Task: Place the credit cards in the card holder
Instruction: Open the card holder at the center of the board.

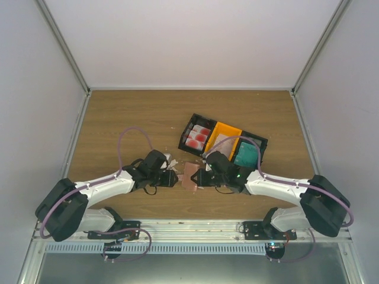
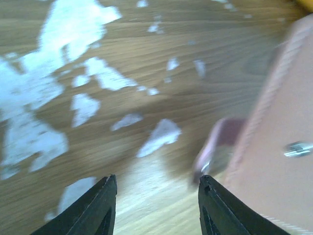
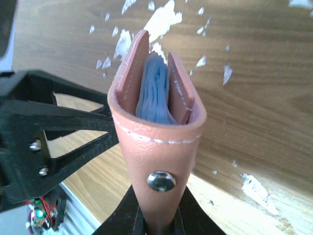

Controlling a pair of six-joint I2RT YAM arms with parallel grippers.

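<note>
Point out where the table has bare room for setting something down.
Bare wood: the table's far-left area beyond the left arm; the strip behind the bins; the near patch between the card holder and the table edge. Crowded: mid-table, where the left gripper and right gripper meet at the holder, bins just behind.

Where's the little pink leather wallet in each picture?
Top external: salmon-pink leather folding wallet, mid-picture, just below the black plastic bin.
Left wrist: blurred, filling the right edge.
Right wrist: centre, gripped upright by the right end effector.
Shared landmark: white patches on the brown wooden tabletop.
</note>
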